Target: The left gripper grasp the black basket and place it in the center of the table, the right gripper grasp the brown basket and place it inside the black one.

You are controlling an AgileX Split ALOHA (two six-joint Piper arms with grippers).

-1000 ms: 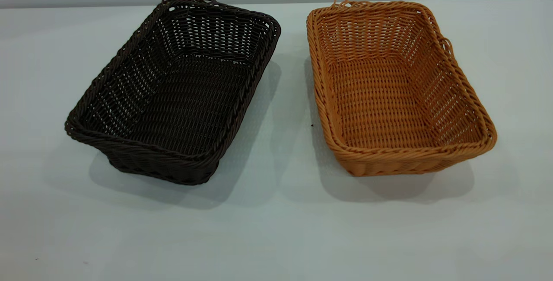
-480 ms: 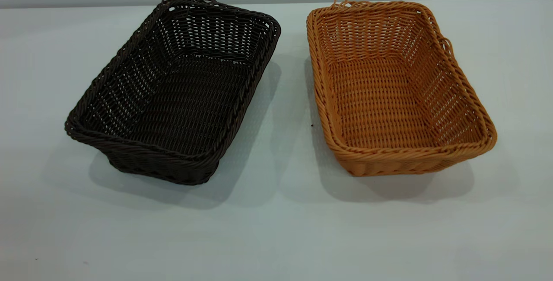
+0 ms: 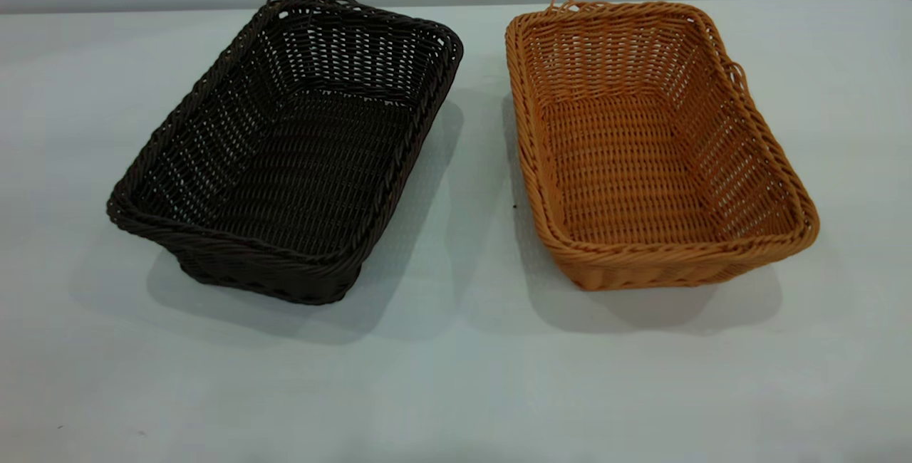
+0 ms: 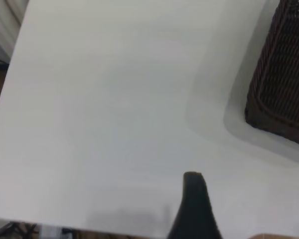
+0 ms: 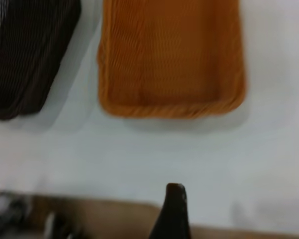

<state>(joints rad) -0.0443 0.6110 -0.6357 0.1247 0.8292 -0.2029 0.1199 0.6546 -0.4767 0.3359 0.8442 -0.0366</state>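
Note:
The black basket [image 3: 285, 149] stands on the white table [image 3: 456, 377] at the left, turned at a slant. The brown basket [image 3: 655, 142] stands beside it at the right, a narrow gap between them. Both are empty and upright. Neither gripper shows in the exterior view. Only a dark part of my left gripper [image 4: 192, 209] shows in the left wrist view, over bare table, well apart from a corner of the black basket [image 4: 281, 84]. Only a dark part of my right gripper [image 5: 173, 211] shows in the right wrist view, near the table's edge, apart from the brown basket [image 5: 172, 59].
The table's edge [image 5: 109, 206] runs close by the right gripper. A table edge [image 4: 5, 94] also shows in the left wrist view. The black basket also shows in the right wrist view [image 5: 30, 55]. A small dark speck [image 3: 514, 206] lies between the baskets.

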